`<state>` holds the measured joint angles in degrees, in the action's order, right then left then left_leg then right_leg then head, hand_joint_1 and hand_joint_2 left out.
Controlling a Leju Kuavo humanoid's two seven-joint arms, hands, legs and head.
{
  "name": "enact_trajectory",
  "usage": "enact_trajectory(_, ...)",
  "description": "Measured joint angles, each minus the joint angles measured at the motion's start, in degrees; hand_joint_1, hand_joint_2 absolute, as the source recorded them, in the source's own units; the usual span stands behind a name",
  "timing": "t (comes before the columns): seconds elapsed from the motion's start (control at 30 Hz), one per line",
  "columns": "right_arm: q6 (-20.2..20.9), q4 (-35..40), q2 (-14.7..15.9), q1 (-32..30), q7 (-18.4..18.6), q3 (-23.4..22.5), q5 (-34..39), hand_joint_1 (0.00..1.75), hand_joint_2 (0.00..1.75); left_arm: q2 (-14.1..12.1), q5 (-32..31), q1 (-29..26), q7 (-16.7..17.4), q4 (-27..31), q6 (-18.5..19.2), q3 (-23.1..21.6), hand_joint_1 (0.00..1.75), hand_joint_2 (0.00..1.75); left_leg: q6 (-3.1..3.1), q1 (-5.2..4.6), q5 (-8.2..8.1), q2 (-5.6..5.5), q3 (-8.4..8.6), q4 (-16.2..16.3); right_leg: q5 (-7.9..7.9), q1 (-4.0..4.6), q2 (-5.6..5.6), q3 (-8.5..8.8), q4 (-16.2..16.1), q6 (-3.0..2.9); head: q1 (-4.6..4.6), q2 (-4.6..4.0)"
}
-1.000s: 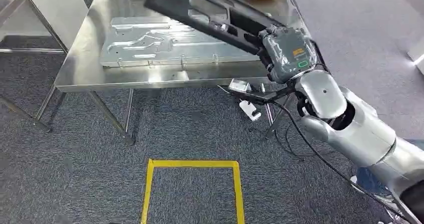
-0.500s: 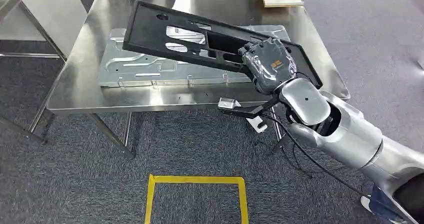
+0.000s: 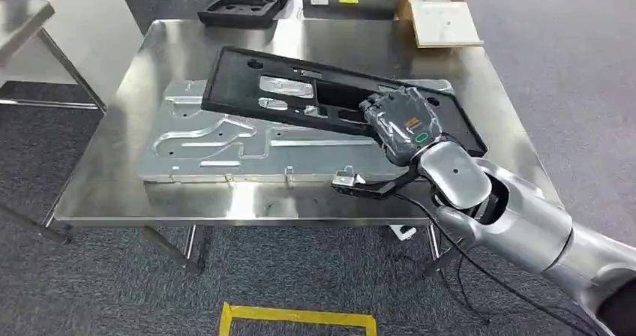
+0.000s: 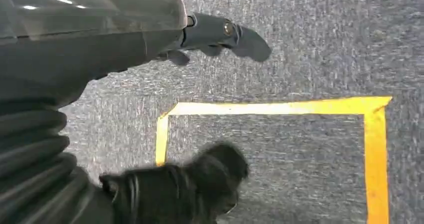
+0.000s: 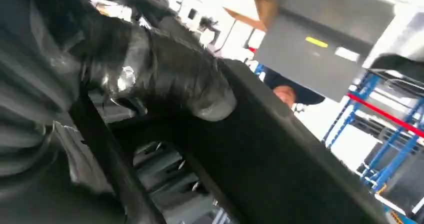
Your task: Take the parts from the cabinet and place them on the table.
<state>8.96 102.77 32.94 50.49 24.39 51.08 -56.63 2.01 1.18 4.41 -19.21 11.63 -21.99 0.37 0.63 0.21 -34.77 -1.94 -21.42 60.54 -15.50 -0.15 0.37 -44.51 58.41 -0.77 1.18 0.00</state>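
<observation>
Black and flat, the long plastic frame panel with cut-out openings lies slanted across the stainless steel counter, over a large embossed silver sheet-metal plate that rests flat on the steel. The right hand holds the panel at its nearer end, its fingers clamped over the black edge; the silver right arm reaches in from the near right corner. The left hand hangs above grey carpet marked with a yellow tape square, its fingers apart and holding nothing. At the counter's far edge sit a black foam tray and an open cardboard box.
</observation>
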Motion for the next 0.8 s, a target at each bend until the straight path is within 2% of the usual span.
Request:
enact_trajectory(0.03, 0.0, 0.0, 0.0, 0.0, 0.0, 0.0, 0.0, 1.75, 1.75, 0.0, 0.0, 0.1, 0.0, 0.0, -0.2, 0.0, 0.00, 1.75, -0.34, 0.07, 0.83, 0.57, -1.79, 3.3, -0.55, 0.04, -0.06, 0.65, -0.2, -0.60, -0.02, 0.00)
enact_trajectory(0.07, 0.0, 0.0, 0.0, -0.2, 0.1, 0.0, 0.1, 1.75, 1.75, 0.0, 0.0, 0.2, 0.2, 0.0, -0.2, -0.1, 0.00, 1.75, -0.64, 0.07, 0.08, 0.96, -4.69, 7.1, -1.07, 0.00, -0.04, 1.16, -0.3, -0.82, 0.13, 0.00)
enact_trajectory(0.1, 0.0, 0.0, 0.0, -0.5, 0.2, 0.0, 0.5, 1.75, 1.75, 0.0, 0.0, 0.3, 0.2, 0.0, -0.2, -0.1, 0.00, 1.75, -0.86, 0.14, -2.32, 1.04, -7.33, 10.0, -1.57, 0.00, 0.00, 1.64, -0.3, -0.92, -0.02, 0.00)
enact_trajectory(0.17, 0.0, 0.0, 0.0, -1.3, 0.4, 0.0, 1.4, 1.75, 1.75, 0.0, 0.0, 0.3, 0.7, 0.0, -0.3, -0.3, 0.00, 1.75, -1.15, 0.15, -8.17, 1.12, -10.90, 11.6, -2.67, 0.07, 0.25, 2.67, -0.2, -0.92, 0.07, 0.00)
enact_trajectory(0.2, 0.0, 0.0, 0.1, -1.8, 0.6, 0.0, 1.8, 1.75, 1.75, 0.0, 0.0, 0.3, 1.0, 0.0, -0.4, -0.3, 0.00, 1.75, -1.14, 0.15, -8.38, 1.16, -11.95, 10.6, -3.24, 0.10, 0.39, 3.24, 0.0, -0.89, 0.07, 0.00)
enact_trajectory(0.23, 0.0, 0.0, 0.1, -2.2, 0.8, 0.0, 2.1, 1.75, 1.75, 0.0, 0.0, 0.2, 1.3, 0.0, -0.4, -0.3, 0.00, 1.75, -0.97, 0.14, -5.88, 1.17, -12.09, 8.1, -3.76, 0.16, 0.56, 3.84, 0.1, -0.84, 0.13, 0.00)
enact_trajectory(0.27, 0.0, 0.0, 0.1, -2.6, 1.0, 0.0, 2.3, 1.75, 1.75, 0.0, 0.0, 0.2, 1.5, 0.0, -0.5, -0.3, 0.00, 1.75, -0.65, 0.06, -1.88, 1.18, -11.69, 4.7, -4.19, 0.22, 0.59, 4.37, 0.3, -0.76, 0.09, 0.00)
enact_trajectory(0.3, 0.0, 0.0, 0.2, -2.8, 1.0, 0.0, 2.6, 1.75, 1.75, 0.0, 0.0, 0.2, 1.6, 0.0, -0.6, -0.3, 0.00, 1.75, -0.09, -0.21, 3.23, 1.21, -11.02, 0.5, -4.57, 0.28, 0.59, 4.92, 0.4, -0.64, 0.11, 0.00)
enact_trajectory(0.33, 0.0, -0.1, 0.4, -3.1, 1.0, 0.0, 2.7, 1.75, 1.75, -0.2, 0.0, 0.1, 1.7, 0.0, -0.6, -0.3, 0.00, 1.75, 0.65, -0.43, 6.34, 1.20, -10.95, -1.3, -4.70, 0.21, 0.57, 5.26, 0.4, -0.56, -0.09, 0.00)
enact_trajectory(0.37, 0.0, -0.2, 0.4, -3.4, 1.0, 0.0, 2.9, 1.75, 1.75, -0.2, 0.0, 0.2, 1.9, 0.0, -0.6, -0.3, 0.00, 1.75, 0.86, -0.88, 3.07, 1.12, -11.51, -1.0, -4.73, 0.43, 0.76, 5.27, 0.5, -0.31, -0.07, 0.00)
enact_trajectory(0.4, -0.1, -0.2, 0.7, -3.5, 1.2, 0.0, 3.1, 1.75, 1.75, -0.2, 0.0, 0.4, 1.9, 0.0, -0.7, -0.4, 0.00, 1.75, 1.19, -0.79, 3.89, 0.87, -11.41, -1.2, -4.99, 0.32, 0.75, 5.16, 0.6, 0.17, -0.13, 0.00)
enact_trajectory(0.43, -0.1, -0.2, 0.7, -3.9, 1.2, 0.0, 3.2, 1.75, 1.75, -0.2, 0.1, 0.4, 2.1, 0.0, -0.7, -0.4, 0.00, 1.75, 1.53, -0.83, 5.51, 0.90, -11.33, -1.4, -5.06, 0.30, 0.80, 5.36, 0.6, 0.60, -0.04, 0.00)
enact_trajectory(0.47, -0.1, -0.2, 0.8, -4.1, 1.2, -0.1, 3.4, 1.75, 1.75, -0.2, 0.3, 0.4, 2.1, 0.0, -0.8, -0.4, 0.00, 1.75, 1.75, -0.74, 5.87, 0.97, -11.08, -1.6, -5.04, 0.37, 0.96, 5.51, 0.5, 0.86, -0.15, 0.00)
enact_trajectory(0.5, -0.1, -0.2, 1.0, -4.3, 1.4, -0.1, 3.7, 1.75, 1.75, -0.2, 0.4, 0.3, 2.3, 0.0, -0.8, -0.4, 0.00, 1.75, 1.91, -0.01, 7.16, 1.25, -10.32, -2.4, -5.28, 0.41, 0.81, 5.39, 1.1, 1.24, -0.13, 0.00)
enact_trajectory(0.53, -0.1, -0.2, 1.2, -4.5, 1.5, -0.2, 4.0, 1.75, 1.75, -0.1, 0.4, 0.4, 2.3, 0.0, -0.8, -0.5, 0.00, 1.75, 2.10, -0.12, 7.38, 1.47, -10.15, -2.7, -6.87, 0.26, 0.46, 4.80, 2.5, 1.62, -0.29, 0.00)
enact_trajectory(0.6, -0.1, -0.4, 1.6, -4.8, 1.6, -0.6, 5.0, 1.75, 1.75, -0.2, 0.5, 0.4, 2.3, 0.0, -0.7, -0.8, 0.00, 1.75, 2.49, -0.12, 7.70, 1.53, -10.44, -2.7, -11.93, -0.10, 0.38, 1.98, 10.1, 2.24, -0.52, 0.00)
enact_trajectory(0.63, 0.1, -0.5, 1.6, -5.2, 1.7, -0.7, 6.0, 1.75, 1.75, -0.2, 0.5, 0.4, 2.2, 0.0, -0.3, -1.0, 0.00, 1.75, 2.42, -0.12, 7.79, 1.57, -10.58, -2.7, -13.88, -0.32, 0.37, 0.44, 14.4, 2.50, -0.48, 0.00)
enact_trajectory(0.67, 0.7, -0.8, 1.6, -5.7, 1.7, -0.8, 7.6, 1.75, 1.75, -0.3, 0.7, 0.3, 1.9, 0.0, 0.5, -1.0, 0.00, 1.75, 2.41, -0.10, 7.80, 1.60, -10.72, -2.6, -14.72, -0.57, 0.29, -0.40, 17.0, 2.77, -0.50, 0.00)
enact_trajectory(0.7, 1.6, -1.1, 1.7, -6.2, 1.8, -0.8, 9.5, 1.75, 1.75, -0.3, 1.0, 0.3, 1.4, 0.0, 1.9, -1.1, 0.00, 1.75, 2.37, -0.04, 7.82, 1.60, -10.82, -2.5, -14.36, -0.86, 0.16, -0.03, 17.0, 2.97, -0.50, 0.00)
enact_trajectory(0.73, 2.5, -1.4, 1.8, -6.5, 1.8, -0.8, 11.0, 1.75, 1.75, -0.3, 1.3, 0.3, 0.9, 0.0, 3.2, -1.1, 0.00, 1.75, 2.35, 0.00, 7.82, 1.59, -10.90, -2.4, -13.13, -1.11, 0.06, 1.35, 14.9, 3.16, -0.50, 0.00)
enact_trajectory(0.8, 3.6, -2.4, 2.1, -6.7, 1.8, -0.8, 13.1, 1.75, 1.75, -0.3, 1.7, 0.3, 0.0, 0.0, 5.3, -1.2, 0.00, 1.75, 1.90, 0.20, 7.53, 1.49, -11.08, -1.8, -9.33, -1.59, -0.20, 6.79, 5.7, 3.51, -0.52, 0.00)
